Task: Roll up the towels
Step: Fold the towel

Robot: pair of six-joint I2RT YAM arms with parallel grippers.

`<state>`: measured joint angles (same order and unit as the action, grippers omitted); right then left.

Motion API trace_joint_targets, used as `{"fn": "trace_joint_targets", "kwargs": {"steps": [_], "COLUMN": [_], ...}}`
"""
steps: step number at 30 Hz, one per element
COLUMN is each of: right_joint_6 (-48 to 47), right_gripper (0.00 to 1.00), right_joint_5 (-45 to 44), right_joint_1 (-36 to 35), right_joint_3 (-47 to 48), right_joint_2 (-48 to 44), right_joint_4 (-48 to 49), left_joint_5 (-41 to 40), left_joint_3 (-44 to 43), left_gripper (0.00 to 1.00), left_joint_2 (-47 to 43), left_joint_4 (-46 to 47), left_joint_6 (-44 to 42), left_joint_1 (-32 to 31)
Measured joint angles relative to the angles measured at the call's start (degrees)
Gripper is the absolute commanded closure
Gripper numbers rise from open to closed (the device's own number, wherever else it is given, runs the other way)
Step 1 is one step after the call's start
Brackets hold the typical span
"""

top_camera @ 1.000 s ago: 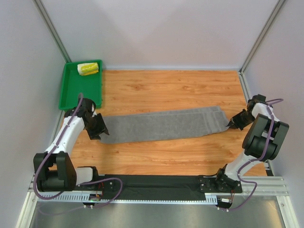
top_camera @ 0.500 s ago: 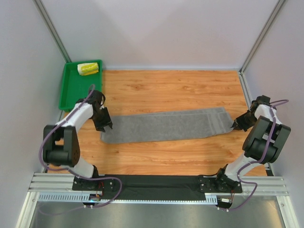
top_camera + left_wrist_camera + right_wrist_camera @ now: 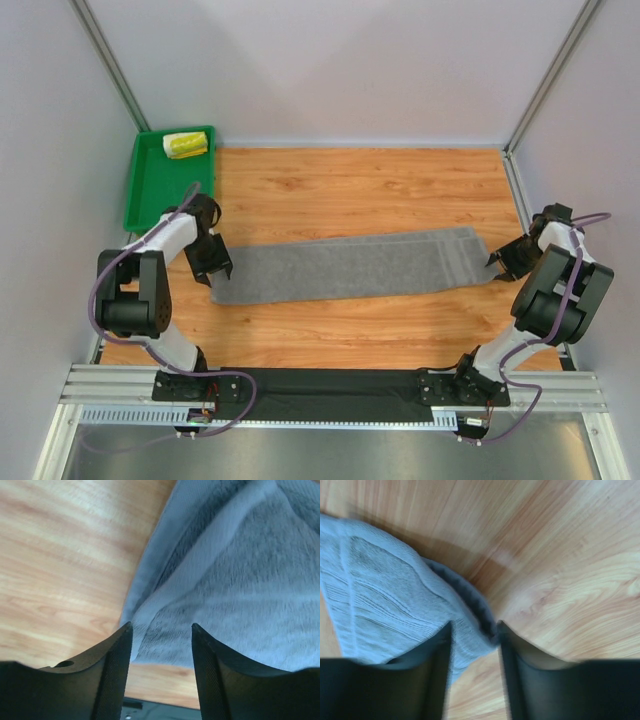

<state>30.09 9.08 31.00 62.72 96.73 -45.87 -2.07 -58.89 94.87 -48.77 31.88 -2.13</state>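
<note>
From above, you have the grey towel (image 3: 345, 265) spread as a long flat strip across the middle of the tabletop (image 3: 360, 190), which reads as the lay-out stage before rolling. No turn of it is wound yet. The small towel (image 3: 185, 145) sits as a finished roll at the far end of the green tray (image 3: 140, 195) in the upper left of the frame. The left pincer (image 3: 212, 265) is at the strip's left end and the right pincer (image 3: 503, 260) at its right end, probably so that you can pull the cloth straight along its length. In the left wrist view, the left pincer (image 3: 161, 630) stands open, its fingers (image 3: 115, 670) set apart with the folded end of the grey towel showing in the gap. I cannot tell whether they touch the cloth. In the right wrist view, the right pincer (image 3: 474, 627) is partly parted and a bunched corner of the grey towel fills the space between the fingers (image 3: 520, 680) at the lower middle of the frame. The picture is blurred, so you cannot tell whether that corner is pinched or merely lying there.
</note>
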Motion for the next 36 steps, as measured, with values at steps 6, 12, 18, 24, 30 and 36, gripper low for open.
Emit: {"fn": "trace_joint_targets", "kwargs": {"steps": [6,12,18,24,30,36], "right_joint_6": [-1.01,0.17,2.93,4.37,4.81,6.58], "right_gripper": [0.18,0.15,0.20,0.29,0.33,0.34], "right_joint_5": [-0.20,1.53,4.28,3.63,3.58,5.53], "right_joint_1": [-0.13,-0.02,1.03,3.93,7.06,7.23], "right_joint_3": [0.00,-2.86,-10.51,-15.26,-16.06,-15.78], "right_joint_2": [0.00,-3.96,-9.40,-11.82,-10.16,-7.78], "right_joint_4": [0.96,2.36,4.35,5.79,9.86,13.53], "left_joint_5": [1.01,5.77,7.80,8.02,8.68,8.90], "left_joint_3": [-3.23,3.54,8.70,8.70,8.70,8.70], "left_gripper": [0.38,0.42,0.42,0.43,0.43,0.44], "left_joint_2": [-14.60,-31.19,-39.41,-42.07,-39.74,-40.35], "left_joint_4": [-4.13,-3.06,-3.74,-2.51,-2.47,-2.38], "left_joint_6": [-5.46,-7.67,-7.69,-7.82,-8.00,-8.02], "left_joint_1": [0.24,0.24,-0.22,-1.07,-1.16,-1.18]}}
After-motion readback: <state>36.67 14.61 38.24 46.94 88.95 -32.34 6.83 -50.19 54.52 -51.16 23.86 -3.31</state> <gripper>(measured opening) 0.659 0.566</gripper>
